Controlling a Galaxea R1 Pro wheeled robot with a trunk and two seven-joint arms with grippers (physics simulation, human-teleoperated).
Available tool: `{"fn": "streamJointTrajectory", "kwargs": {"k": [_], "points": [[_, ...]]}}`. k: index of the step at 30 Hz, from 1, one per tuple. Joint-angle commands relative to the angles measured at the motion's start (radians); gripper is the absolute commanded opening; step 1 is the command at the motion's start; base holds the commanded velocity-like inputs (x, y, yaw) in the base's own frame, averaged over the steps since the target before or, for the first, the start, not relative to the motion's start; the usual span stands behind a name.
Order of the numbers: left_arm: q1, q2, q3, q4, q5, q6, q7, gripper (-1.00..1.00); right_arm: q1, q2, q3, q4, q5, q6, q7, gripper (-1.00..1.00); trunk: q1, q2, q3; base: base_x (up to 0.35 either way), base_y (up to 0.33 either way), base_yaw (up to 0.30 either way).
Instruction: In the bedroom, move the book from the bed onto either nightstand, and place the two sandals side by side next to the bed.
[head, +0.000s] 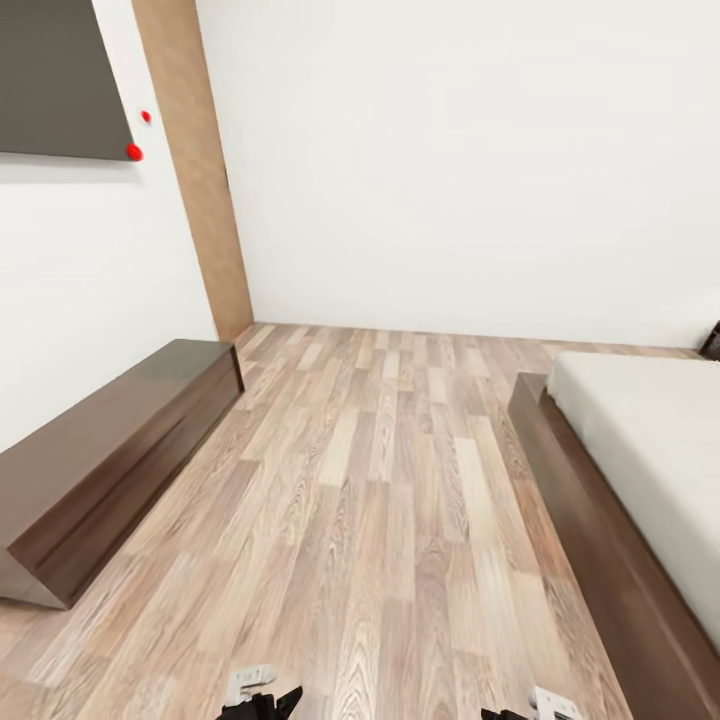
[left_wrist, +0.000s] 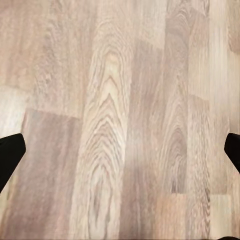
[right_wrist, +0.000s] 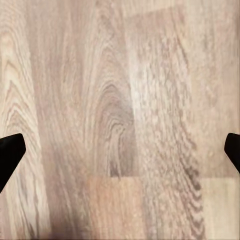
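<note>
Bedroom seen from the head camera, left to right: long low dark bench along the white wall under a grey panel, bare wood floor through the middle, then the bed at right with white mattress on a dark frame. Book, sandals and nightstand nowhere on the visible stretch, so probably mid-drive, heading in to find them. Left gripper and right gripper carried low over the planks, jaws spread wide and empty, likely parked that way for travel.
</note>
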Motion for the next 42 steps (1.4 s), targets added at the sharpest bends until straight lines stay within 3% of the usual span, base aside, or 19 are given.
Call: {"fn": "streamJointTrajectory", "kwargs": {"k": [1,42], "points": [[-0.001,0.000,0.007,0.001,-0.002,-0.001,-0.006,1.00,-0.001,0.000,-0.002,0.001,-0.006,0.001,0.004,1.00,0.000,0.000,-0.001,0.327,0.000,-0.075],[-0.001,0.000,0.007,0.001,-0.002,-0.001,-0.006,1.00,-0.001,0.001,-0.002,0.001,-0.006,0.001,0.004,1.00,0.000,0.000,-0.001,0.332,0.000,-0.003]]}}
